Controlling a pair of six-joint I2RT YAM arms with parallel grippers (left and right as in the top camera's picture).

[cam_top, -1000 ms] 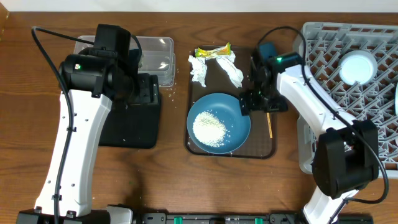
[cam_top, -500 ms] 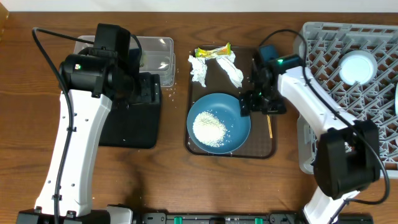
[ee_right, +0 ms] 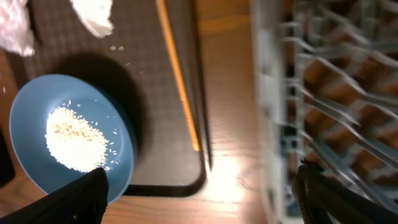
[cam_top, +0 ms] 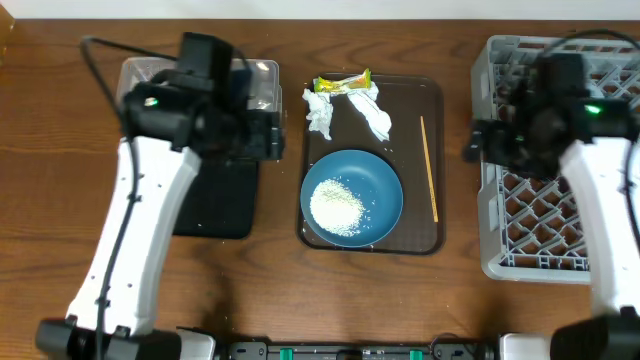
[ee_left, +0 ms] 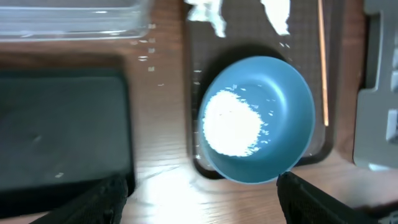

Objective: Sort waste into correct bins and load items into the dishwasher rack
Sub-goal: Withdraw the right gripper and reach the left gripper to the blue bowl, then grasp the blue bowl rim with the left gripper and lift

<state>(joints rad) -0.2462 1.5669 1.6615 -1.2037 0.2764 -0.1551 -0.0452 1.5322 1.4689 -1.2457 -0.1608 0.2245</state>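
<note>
Left fingers (ee_left: 102,199), spread and empty, have drifted toward the large dark blue dish (cam_top: 352,196) of white rice (cam_top: 337,207) still on the dark brown tray (cam_top: 420,238); right fingers (ee_right: 74,199), apart too, have retreated over the grey lattice rack (cam_top: 520,240), leaving the thin wooden stick (cam_top: 428,165) unloaded.

- Nothing readable in any of the views, honestly.
- The yellow-green wrapper (cam_top: 342,83) is the only thing likely to carry print. From overhead it's too small to make out any letters or a brand.
- Both wrist views are blurry. No lettering or numbers come through on the blue dish (ee_left: 258,118) or the grey rack (ee_right: 323,93).
</note>
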